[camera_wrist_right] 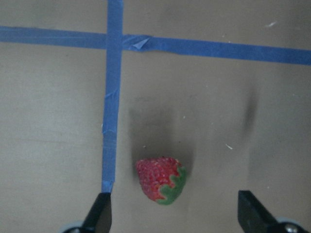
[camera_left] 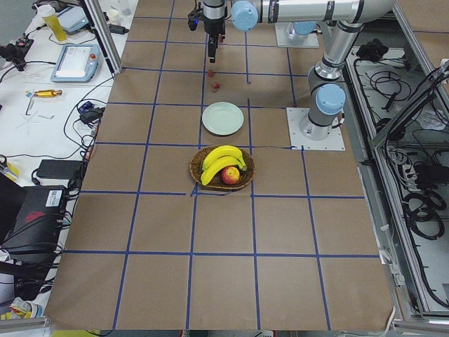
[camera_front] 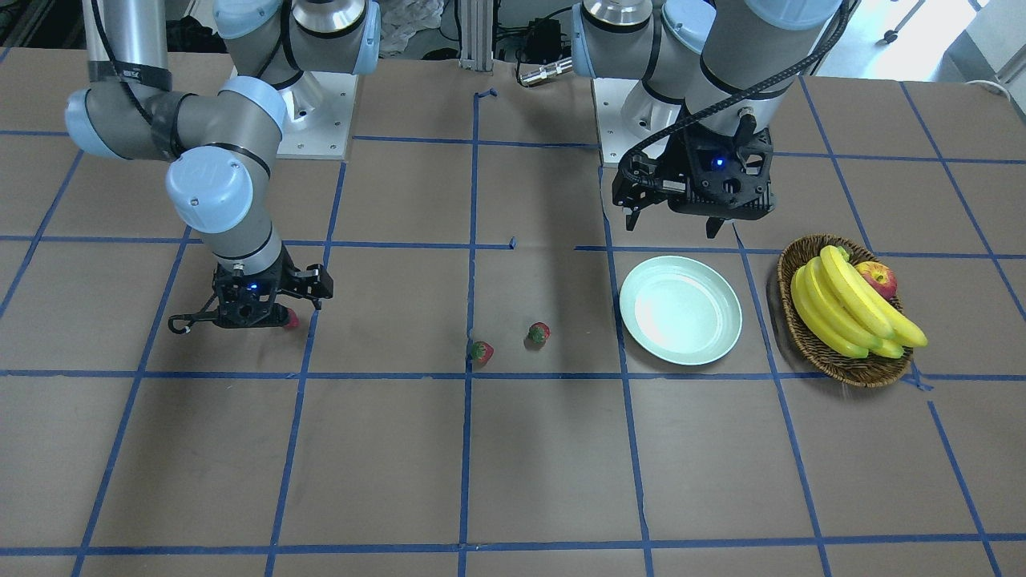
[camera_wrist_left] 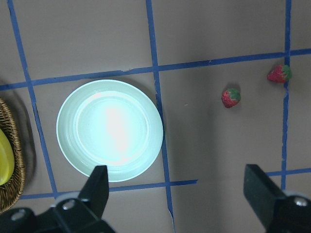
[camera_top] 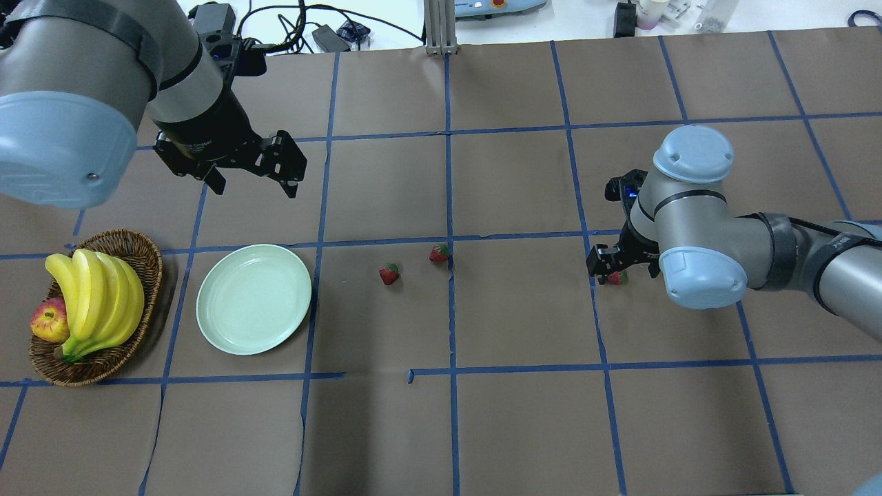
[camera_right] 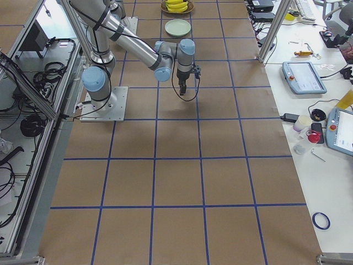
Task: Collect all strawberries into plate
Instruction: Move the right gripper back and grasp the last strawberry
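Two black two-finger claws hang over the brown paper-covered table (camera_top: 524,427) with its blue tape grid, and the first pick is on! The right gripper (camera_wrist_right: 176,213) is down low, well away from the round, glossy, pale mint-green plate (camera_top: 253,299), with its jaws spread wide and nothing gripped. The left gripper (camera_top: 253,184) hangs higher, near that plate's far rim, also wide open and empty. The plate is bare, with no fruit in it yet.

On to the three small red strawberries with green leafy tops, all lying on the table off one side of the plate. Two lie close together near the plate, at (camera_top: 389,274) and (camera_top: 439,253). The third strawberry (camera_wrist_right: 160,180) lies farthest from the plate, and that's the one in play. It sits between the right gripper's open fingers, nearer one finger than the other, and seems to touch neither.

By my read, the next move is a small final drop and a gentle squeeze on the berry. Then comes a long carry across to the plate, past the other two.
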